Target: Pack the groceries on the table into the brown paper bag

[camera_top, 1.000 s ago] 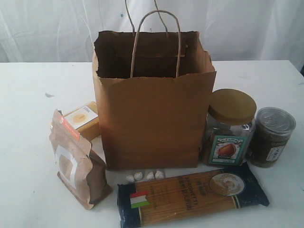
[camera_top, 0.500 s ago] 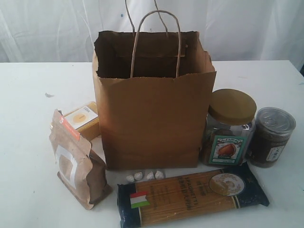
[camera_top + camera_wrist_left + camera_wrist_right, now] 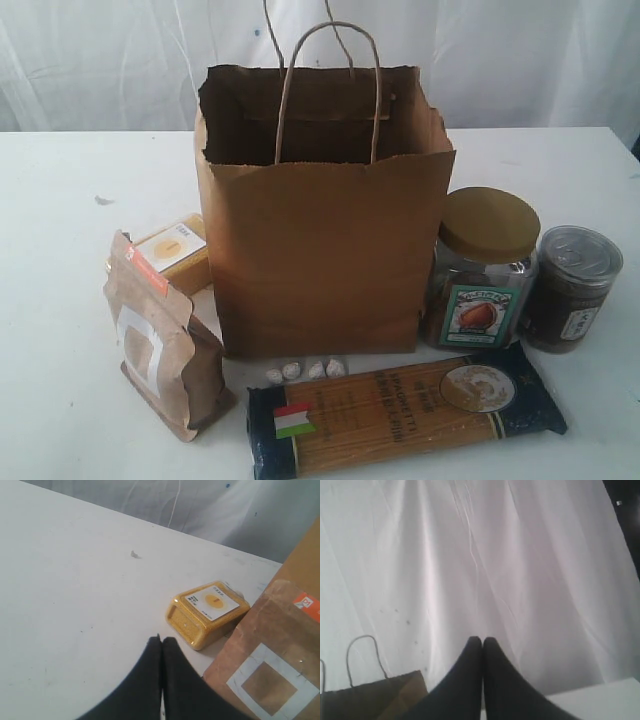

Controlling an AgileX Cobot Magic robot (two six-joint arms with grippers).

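The brown paper bag (image 3: 320, 215) stands open and upright mid-table. Around it lie the groceries: a kraft pouch with an orange strip (image 3: 160, 340) and a yellow-grain bottle (image 3: 178, 252) on its side to the left, a tan-lidded glass jar (image 3: 485, 268) and a dark clear-lidded jar (image 3: 572, 288) to the right, a dark-blue spaghetti packet (image 3: 405, 408) in front. Neither arm shows in the exterior view. My left gripper (image 3: 161, 640) is shut and empty above the table, near the bottle (image 3: 207, 612) and pouch (image 3: 270, 665). My right gripper (image 3: 482, 640) is shut and empty, facing the curtain beside the bag (image 3: 370, 697).
Several small pale pebble-like bits (image 3: 305, 370) lie between the bag and the spaghetti packet. A white curtain (image 3: 500, 60) hangs behind the white table (image 3: 60, 200). A small dark mark (image 3: 103, 201) sits on the table's left.
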